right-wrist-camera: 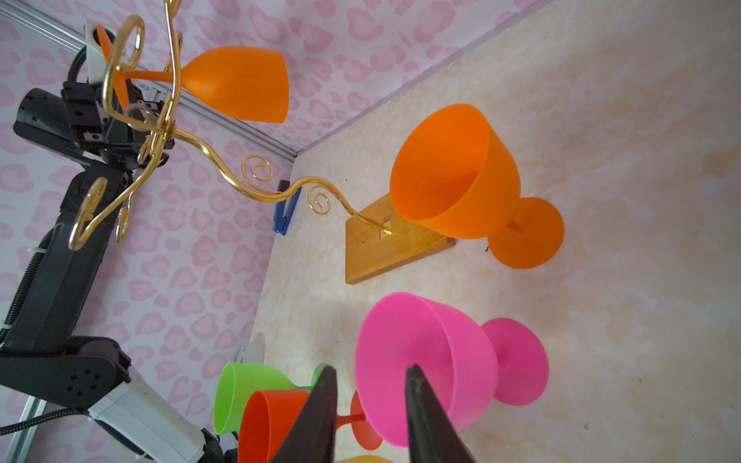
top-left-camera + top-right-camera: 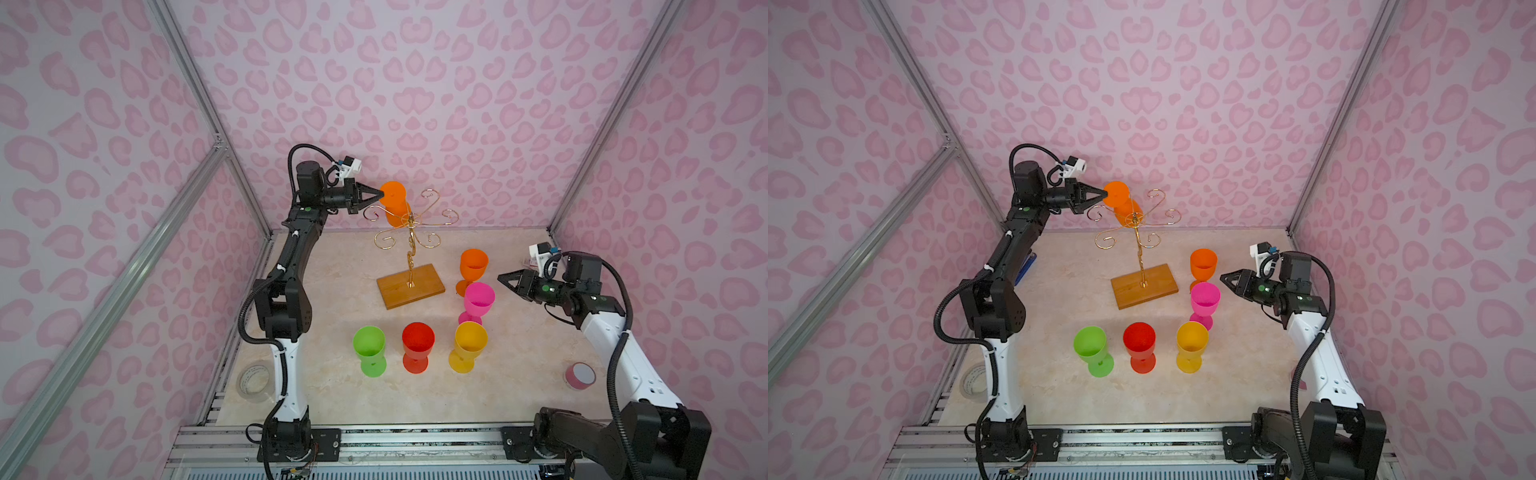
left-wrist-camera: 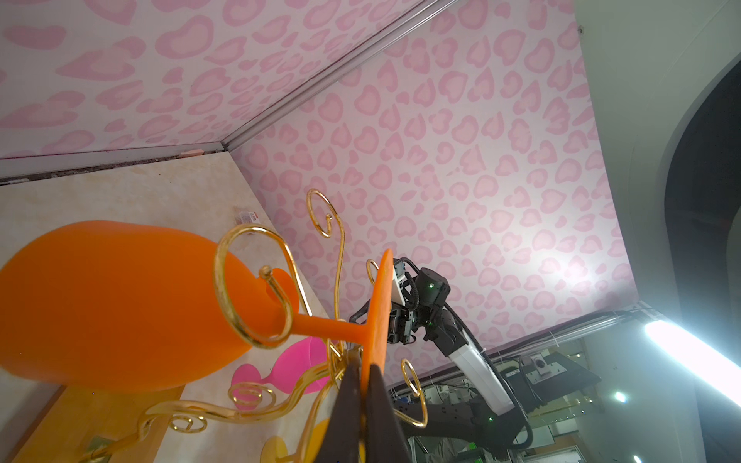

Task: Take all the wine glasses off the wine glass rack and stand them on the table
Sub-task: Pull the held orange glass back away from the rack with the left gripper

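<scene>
An orange wine glass (image 2: 392, 196) (image 2: 1116, 194) hangs upside down at the back left arm of the wine glass rack (image 2: 410, 226) (image 2: 1136, 220), a gold wire stand on a wooden base (image 2: 428, 291). My left gripper (image 2: 381, 193) (image 2: 1105, 193) (image 3: 363, 371) is shut on the rim of the glass's flat foot (image 3: 379, 304). The stem (image 3: 320, 324) runs past a curled gold arm (image 3: 248, 288); whether it still rests on the arm I cannot tell. My right gripper (image 2: 500, 277) (image 2: 1223, 277) (image 1: 369, 371) stands open and empty, well above the table at the right, facing the pink glass.
Several glasses stand upright on the table: orange (image 2: 473, 266), pink (image 2: 478, 301), yellow (image 2: 469, 343), red (image 2: 417, 343), green (image 2: 369, 345). Tape rolls lie at the front left (image 2: 254, 380) and front right (image 2: 579, 374). A blue object (image 2: 1025, 268) lies by the left wall.
</scene>
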### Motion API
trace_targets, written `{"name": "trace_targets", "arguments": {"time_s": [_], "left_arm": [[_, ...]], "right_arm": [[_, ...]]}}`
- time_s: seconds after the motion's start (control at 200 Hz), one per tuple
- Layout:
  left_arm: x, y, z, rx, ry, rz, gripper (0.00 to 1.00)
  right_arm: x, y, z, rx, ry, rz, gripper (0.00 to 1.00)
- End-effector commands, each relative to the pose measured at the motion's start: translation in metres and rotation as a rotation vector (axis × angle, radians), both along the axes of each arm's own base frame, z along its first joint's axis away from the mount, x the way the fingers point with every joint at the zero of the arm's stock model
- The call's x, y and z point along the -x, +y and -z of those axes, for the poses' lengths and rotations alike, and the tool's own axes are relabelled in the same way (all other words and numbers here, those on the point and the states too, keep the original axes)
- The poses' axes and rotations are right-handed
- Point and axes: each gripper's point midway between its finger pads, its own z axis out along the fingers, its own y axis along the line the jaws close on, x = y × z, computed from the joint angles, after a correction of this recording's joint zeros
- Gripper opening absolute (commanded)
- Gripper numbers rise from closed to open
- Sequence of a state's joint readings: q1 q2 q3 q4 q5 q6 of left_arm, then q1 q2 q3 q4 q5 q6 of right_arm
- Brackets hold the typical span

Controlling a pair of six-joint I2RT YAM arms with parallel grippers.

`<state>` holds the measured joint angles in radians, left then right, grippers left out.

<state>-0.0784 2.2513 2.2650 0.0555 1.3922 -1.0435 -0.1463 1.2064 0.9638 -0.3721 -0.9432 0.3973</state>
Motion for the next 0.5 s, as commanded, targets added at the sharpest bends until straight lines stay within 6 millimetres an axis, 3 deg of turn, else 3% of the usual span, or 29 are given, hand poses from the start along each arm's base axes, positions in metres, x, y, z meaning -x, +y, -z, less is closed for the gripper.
{"name": "trace_targets", "arguments": {"time_s": [0.0, 0.5], "left_arm": [[0.008, 0.006, -0.021, 0.003, -0.080, -0.012, 0.02], [0.011, 0.026, -0.021, -0.003, -0.080, -0.048, 0.02]], "right_arm": [[-0.001, 0.001, 0.000, -0.005, -0.011, -0.010, 0.30], [-0.004, 0.002, 0.000, -0.013, -0.009, -0.012, 0.30]]}}
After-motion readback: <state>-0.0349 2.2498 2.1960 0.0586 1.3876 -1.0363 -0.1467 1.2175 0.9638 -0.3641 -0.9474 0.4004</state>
